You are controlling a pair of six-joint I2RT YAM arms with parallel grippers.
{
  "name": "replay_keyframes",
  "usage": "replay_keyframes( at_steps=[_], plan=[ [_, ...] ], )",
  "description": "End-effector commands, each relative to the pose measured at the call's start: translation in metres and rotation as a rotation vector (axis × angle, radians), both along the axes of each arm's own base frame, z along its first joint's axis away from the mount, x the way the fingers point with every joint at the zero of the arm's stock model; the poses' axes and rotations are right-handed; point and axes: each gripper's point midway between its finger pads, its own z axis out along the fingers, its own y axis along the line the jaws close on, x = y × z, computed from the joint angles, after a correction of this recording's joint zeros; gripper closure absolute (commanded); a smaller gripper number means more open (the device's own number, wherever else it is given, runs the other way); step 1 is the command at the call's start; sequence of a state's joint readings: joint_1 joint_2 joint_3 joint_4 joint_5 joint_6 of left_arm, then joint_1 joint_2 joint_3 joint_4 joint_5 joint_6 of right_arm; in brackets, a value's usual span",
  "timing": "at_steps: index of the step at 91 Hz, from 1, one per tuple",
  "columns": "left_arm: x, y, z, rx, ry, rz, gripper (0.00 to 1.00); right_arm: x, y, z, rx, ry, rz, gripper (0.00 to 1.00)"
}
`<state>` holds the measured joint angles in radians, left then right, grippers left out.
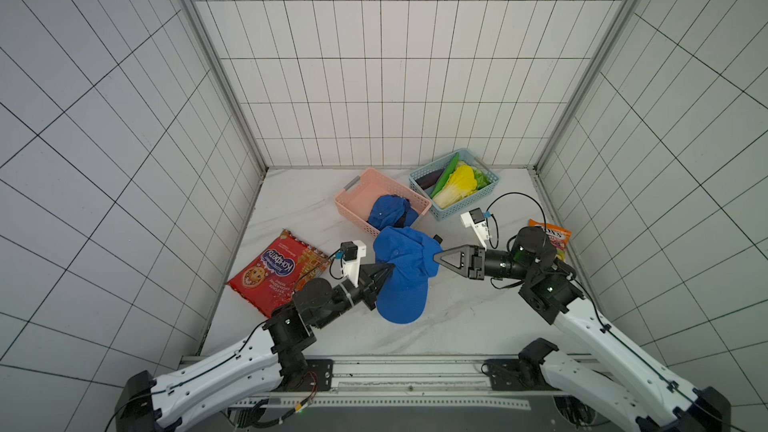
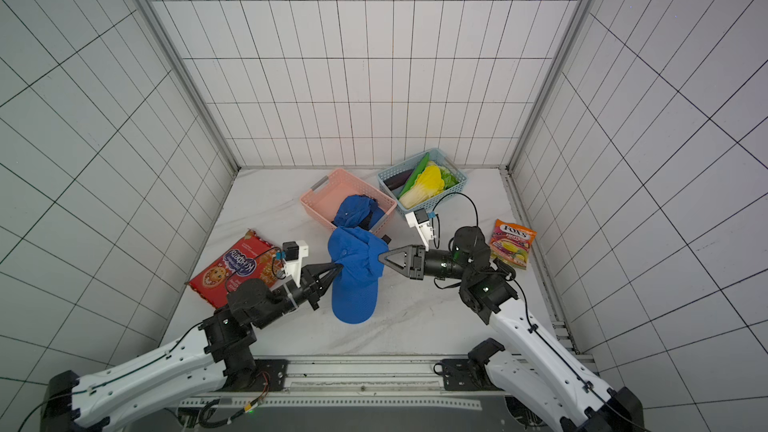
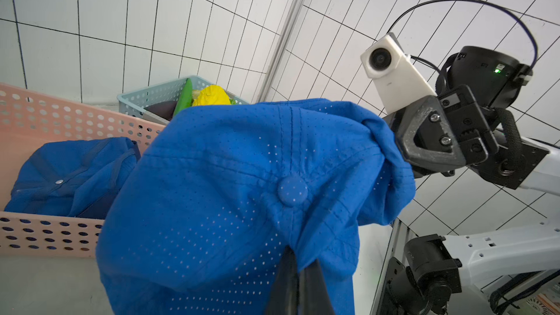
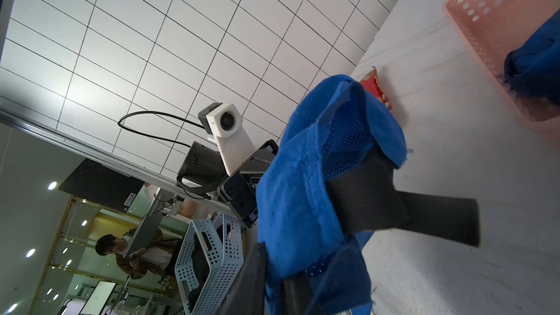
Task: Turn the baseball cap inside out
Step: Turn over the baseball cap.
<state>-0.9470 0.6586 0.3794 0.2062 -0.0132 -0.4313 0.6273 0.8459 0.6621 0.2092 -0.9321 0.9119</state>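
The baseball cap [image 1: 405,276] [image 2: 357,272] hung in the air over the middle of the counter [image 1: 457,326], between the two arms, with its brim drooping toward the near edge. Whether the brim touched the counter could not be told.

The left arm rose from its base at the near edge, elbow bent, wrist angled up and inward. The left gripper [image 1: 390,268] [image 2: 338,268] met the crown's left side, its fingers [image 3: 315,290] pressed together on a fold of fabric below the top button.

The right arm bent sharply at the elbow, forearm lying almost level and pointing left. The right gripper [image 1: 437,257] [image 2: 382,257] was at the bunched rim on the opposite side, and its fingers [image 3: 430,157] were still slightly open, not yet clamped on the cloth.

Just behind the held cap stood a pink basket [image 1: 353,197] with a second blue cap [image 1: 388,211] inside.
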Motion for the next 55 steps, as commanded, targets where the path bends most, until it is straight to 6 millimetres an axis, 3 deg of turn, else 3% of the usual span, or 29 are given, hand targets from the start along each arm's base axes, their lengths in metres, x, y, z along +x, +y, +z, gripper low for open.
replay_keyframes(
  at_steps=[1, 23, 31, 55],
  plan=[
    [0.000, -0.008, 0.003, 0.015, 0.012, -0.028, 1.00, -0.002, -0.001, 0.020, 0.053, -0.037, 0.018, 0.85],
    [0.006, -0.019, 0.009, -0.008, 0.019, -0.041, 1.00, 0.005, 0.000, 0.016, 0.042, -0.027, -0.015, 0.95],
    [0.012, -0.012, 0.007, -0.024, 0.036, 0.011, 1.00, 0.012, -0.002, 0.007, 0.016, -0.010, -0.063, 1.00],
    [0.011, 0.025, 0.005, -0.123, 0.062, 0.133, 1.00, 0.034, -0.021, -0.028, -0.041, 0.106, -0.214, 1.00]
  ],
)
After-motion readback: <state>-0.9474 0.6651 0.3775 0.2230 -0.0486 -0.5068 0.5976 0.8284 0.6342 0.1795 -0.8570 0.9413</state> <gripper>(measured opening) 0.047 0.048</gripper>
